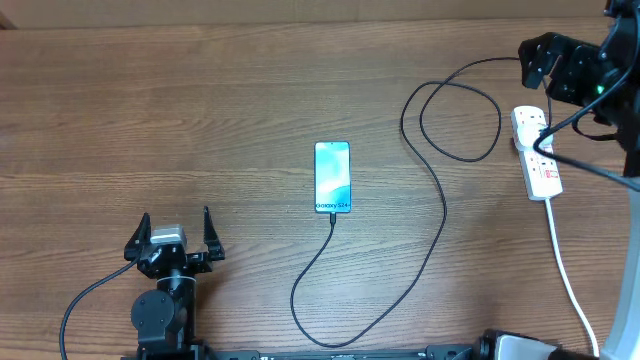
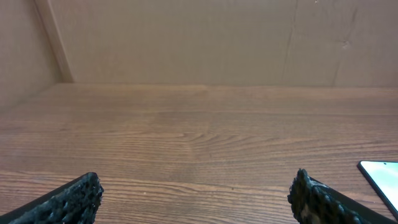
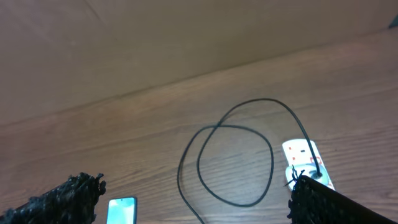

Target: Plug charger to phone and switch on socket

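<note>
The phone (image 1: pixel 332 178) lies flat mid-table with its teal screen up. The black charger cable (image 1: pixel 441 215) meets the phone's near end, curves along the front of the table, loops and runs to the white socket strip (image 1: pixel 540 172) at the right. My right gripper (image 1: pixel 548 66) is open and hovers just beyond the strip's far end. In the right wrist view, my right gripper (image 3: pixel 196 202) is open above the cable loop (image 3: pixel 272 163), with the strip (image 3: pixel 300 152) and phone (image 3: pixel 122 211) below. My left gripper (image 1: pixel 177 232) is open and empty at the front left; in the left wrist view (image 2: pixel 196 202) it frames bare wood, with the phone's corner (image 2: pixel 380 177) at the right.
The strip's white cord (image 1: pixel 570 280) runs toward the table's front right edge. A brown cardboard wall (image 2: pixel 199 37) stands along the far side of the wooden table (image 1: pixel 150 110).
</note>
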Tool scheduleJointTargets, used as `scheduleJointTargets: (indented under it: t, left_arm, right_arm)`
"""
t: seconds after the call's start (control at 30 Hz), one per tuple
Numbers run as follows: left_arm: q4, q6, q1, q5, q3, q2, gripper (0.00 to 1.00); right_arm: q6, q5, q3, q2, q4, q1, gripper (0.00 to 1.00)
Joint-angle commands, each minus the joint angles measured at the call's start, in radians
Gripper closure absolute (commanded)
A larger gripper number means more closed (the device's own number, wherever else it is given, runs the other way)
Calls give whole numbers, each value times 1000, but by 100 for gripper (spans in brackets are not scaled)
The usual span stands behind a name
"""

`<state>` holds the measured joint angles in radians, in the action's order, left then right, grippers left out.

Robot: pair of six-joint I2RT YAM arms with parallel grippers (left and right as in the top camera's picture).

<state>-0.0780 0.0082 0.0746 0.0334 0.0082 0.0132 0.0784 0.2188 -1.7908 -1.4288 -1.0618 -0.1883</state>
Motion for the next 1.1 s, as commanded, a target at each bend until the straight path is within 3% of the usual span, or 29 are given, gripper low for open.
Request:
scheduleJointTargets:
  t: [0.0,0.3,0.7,1.07]
  left_arm:
    - [1,22,5,-8,-3,-10,0]
    - [1,22,5,-8,-3,-10,0]
    - [1,22,5,-8,-3,-10,0]
    - [1,22,5,-8,-3,-10,0]
  right_arm:
    - [3,-28,61,75,49,19,0]
    - [3,-20,404,288,278,19,0]
    - [3,113,926,572,854,19,0]
    - [3,115,1240,781,1251,72,0]
